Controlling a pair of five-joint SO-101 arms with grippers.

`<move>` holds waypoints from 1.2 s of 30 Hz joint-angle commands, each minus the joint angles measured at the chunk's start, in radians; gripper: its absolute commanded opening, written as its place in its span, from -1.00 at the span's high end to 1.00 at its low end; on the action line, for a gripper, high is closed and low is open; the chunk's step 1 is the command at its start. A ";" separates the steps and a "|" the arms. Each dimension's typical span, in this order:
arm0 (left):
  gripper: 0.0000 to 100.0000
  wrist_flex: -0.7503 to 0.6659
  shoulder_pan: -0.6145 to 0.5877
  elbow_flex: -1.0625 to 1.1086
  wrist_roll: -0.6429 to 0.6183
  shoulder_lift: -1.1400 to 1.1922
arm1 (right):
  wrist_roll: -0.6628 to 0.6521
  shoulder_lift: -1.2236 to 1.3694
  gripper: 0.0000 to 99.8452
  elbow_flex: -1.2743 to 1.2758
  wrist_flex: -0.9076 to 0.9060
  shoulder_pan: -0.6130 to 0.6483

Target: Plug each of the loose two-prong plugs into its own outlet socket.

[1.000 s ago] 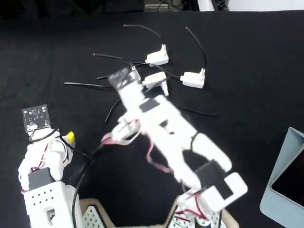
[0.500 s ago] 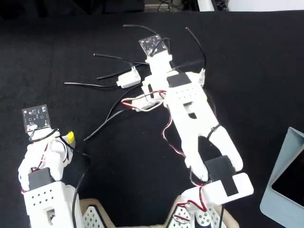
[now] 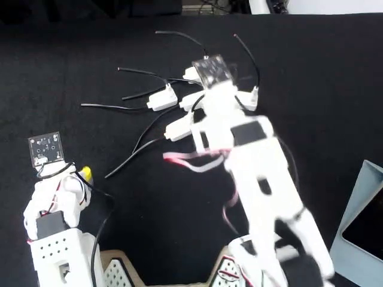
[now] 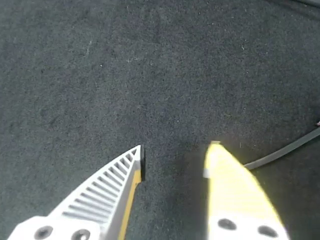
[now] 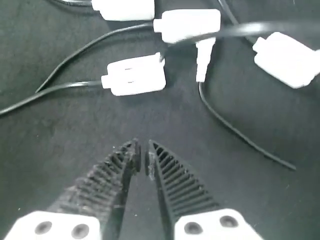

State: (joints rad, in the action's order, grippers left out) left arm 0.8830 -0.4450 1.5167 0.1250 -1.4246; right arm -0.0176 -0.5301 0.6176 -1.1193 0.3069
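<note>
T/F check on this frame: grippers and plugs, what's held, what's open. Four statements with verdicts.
1. The right gripper grips a plug. False: its jaws are nearly together on nothing, and the nearest plug lies on the cloth beyond the tips.
2. The left gripper is open. True.
3. A plug sits between the left gripper's fingers. False: only black cloth is there.
4. The plugs have white bodies and black cables. True.
</note>
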 commanded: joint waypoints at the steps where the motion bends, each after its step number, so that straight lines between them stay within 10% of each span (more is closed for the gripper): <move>1: 0.86 -0.014 0.061 -0.030 0.018 -0.011 | 0.020 -0.232 0.97 0.202 0.092 -0.002; 26: 0.94 -0.057 0.239 -0.010 0.044 -0.017 | 0.041 -1.162 0.97 1.076 0.296 -0.180; 36: 0.94 0.103 0.240 0.073 0.043 -0.420 | 0.049 -1.265 0.97 1.072 0.187 -0.184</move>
State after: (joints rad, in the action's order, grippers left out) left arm 0.9122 -0.2163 1.6042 0.1788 -1.7331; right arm 0.0299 -1.7699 1.6947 -0.9091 0.1381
